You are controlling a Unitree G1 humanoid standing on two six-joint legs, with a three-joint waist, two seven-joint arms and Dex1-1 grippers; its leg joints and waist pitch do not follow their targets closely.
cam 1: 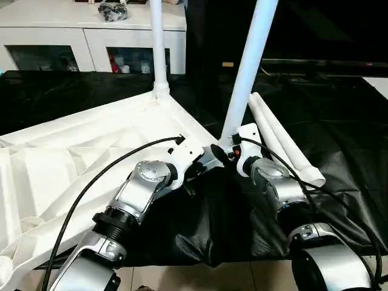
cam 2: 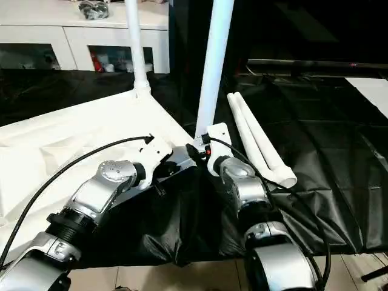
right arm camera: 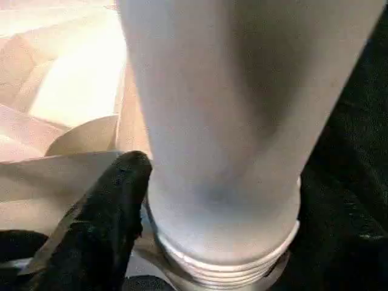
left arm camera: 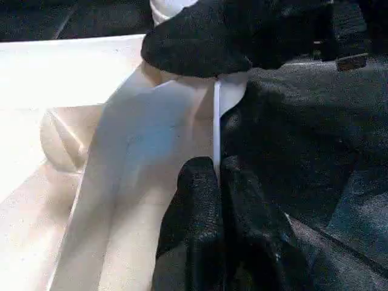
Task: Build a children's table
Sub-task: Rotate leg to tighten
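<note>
Our right gripper [right arm camera: 206, 200] was clamped around the base of the second leg [cam 1: 248, 66], just above the near corner socket of the upturned tabletop [cam 1: 79, 145]. Our left gripper [left arm camera: 215, 173] pinched the tabletop's rim beside it. We judged it best to keep the leg upright while twisting, rim steadied.

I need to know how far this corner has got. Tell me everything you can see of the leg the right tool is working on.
The leg is a long, smooth white tube, plastic by its look, leaning slightly and running out of the picture's top. Its lower end, ringed with threads, meets the near corner of the upturned table top. The right tool grips it just above the threads, one black finger against its side.
</note>
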